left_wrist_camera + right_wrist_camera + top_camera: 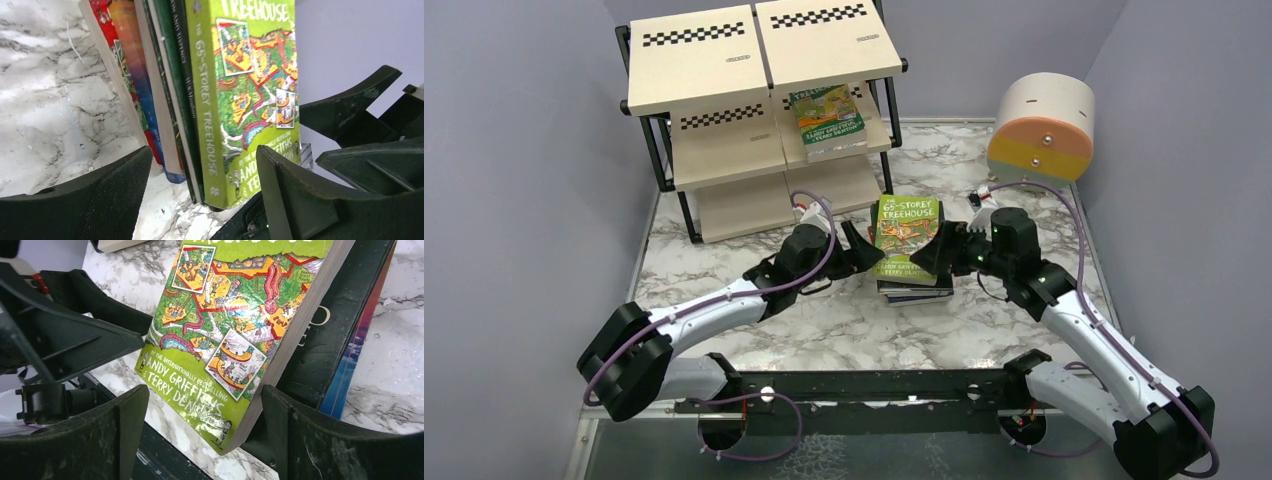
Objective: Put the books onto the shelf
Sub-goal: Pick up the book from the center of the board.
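- The left tool [202,152] has its jaws apart. They straddle the near edge of the whole pile, one finger well above the marble-patterned table [45,100] and the other over the top cover. I cannot tell whether either finger touches.
- The right tool [205,390] also has its jaws apart, around a corner of the lime-green "65-Storey Treehouse" paperback [225,340] that tops the pile.
- The stack of mixed paperbacks [916,288] lies mid-table between both tools, close to the three-tier black-framed shelf with pale boards [724,150]. A second green paperback [828,120] lies on the shelf's middle board.
- Risk: closing the left tool here would likely clamp several books, not one.
- Risk: a corner-only grip on the glossy cover may let it pivot or slip.
- Risk: the tools face each other closely and could collide.
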You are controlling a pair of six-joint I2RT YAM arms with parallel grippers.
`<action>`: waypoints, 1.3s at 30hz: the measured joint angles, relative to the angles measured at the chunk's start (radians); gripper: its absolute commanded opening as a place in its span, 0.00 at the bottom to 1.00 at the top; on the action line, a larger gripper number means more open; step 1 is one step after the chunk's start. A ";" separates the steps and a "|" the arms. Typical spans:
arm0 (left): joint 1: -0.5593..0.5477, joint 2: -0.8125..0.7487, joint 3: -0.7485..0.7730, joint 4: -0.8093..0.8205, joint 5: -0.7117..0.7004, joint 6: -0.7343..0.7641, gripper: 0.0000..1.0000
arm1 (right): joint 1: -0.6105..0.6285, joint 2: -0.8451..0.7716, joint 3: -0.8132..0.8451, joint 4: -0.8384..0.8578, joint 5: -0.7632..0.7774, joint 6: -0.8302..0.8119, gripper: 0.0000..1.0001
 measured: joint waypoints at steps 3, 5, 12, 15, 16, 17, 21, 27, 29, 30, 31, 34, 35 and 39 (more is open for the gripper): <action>0.014 0.037 -0.035 0.063 0.040 -0.023 0.70 | 0.004 0.003 -0.011 0.016 -0.001 0.000 0.81; 0.014 0.074 -0.049 0.110 0.072 -0.040 0.70 | 0.005 0.006 -0.016 0.023 -0.002 0.000 0.81; 0.014 0.124 -0.054 0.242 0.130 -0.062 0.70 | 0.006 0.024 -0.029 0.069 -0.014 0.000 0.81; 0.015 0.129 -0.054 0.273 0.140 -0.066 0.69 | 0.006 0.033 -0.041 0.098 -0.024 0.000 0.81; 0.015 0.129 -0.054 0.279 0.141 -0.068 0.69 | 0.006 0.037 -0.044 0.105 -0.027 0.000 0.81; 0.015 0.130 -0.054 0.287 0.142 -0.071 0.69 | 0.006 0.041 -0.046 0.113 -0.029 0.001 0.81; 0.018 0.130 -0.068 0.327 0.146 -0.083 0.67 | 0.009 0.055 -0.060 0.151 -0.045 0.003 0.81; 0.027 0.136 -0.108 0.381 0.159 -0.106 0.54 | 0.012 0.066 -0.079 0.202 -0.058 0.012 0.81; 0.028 0.139 -0.115 0.395 0.161 -0.111 0.47 | 0.012 0.067 -0.089 0.220 -0.061 0.019 0.81; 0.028 0.140 -0.118 0.400 0.161 -0.113 0.44 | 0.012 0.068 -0.093 0.229 -0.063 0.021 0.81; 0.029 0.140 -0.122 0.402 0.161 -0.113 0.41 | 0.012 0.069 -0.097 0.236 -0.065 0.024 0.81; 0.031 0.139 -0.136 0.417 0.160 -0.121 0.30 | 0.012 0.070 -0.109 0.260 -0.069 0.028 0.81; 0.032 0.139 -0.140 0.424 0.159 -0.126 0.25 | 0.012 0.071 -0.113 0.268 -0.071 0.030 0.81; 0.033 0.127 -0.153 0.460 0.156 -0.143 0.10 | 0.013 0.071 -0.117 0.277 -0.073 0.035 0.81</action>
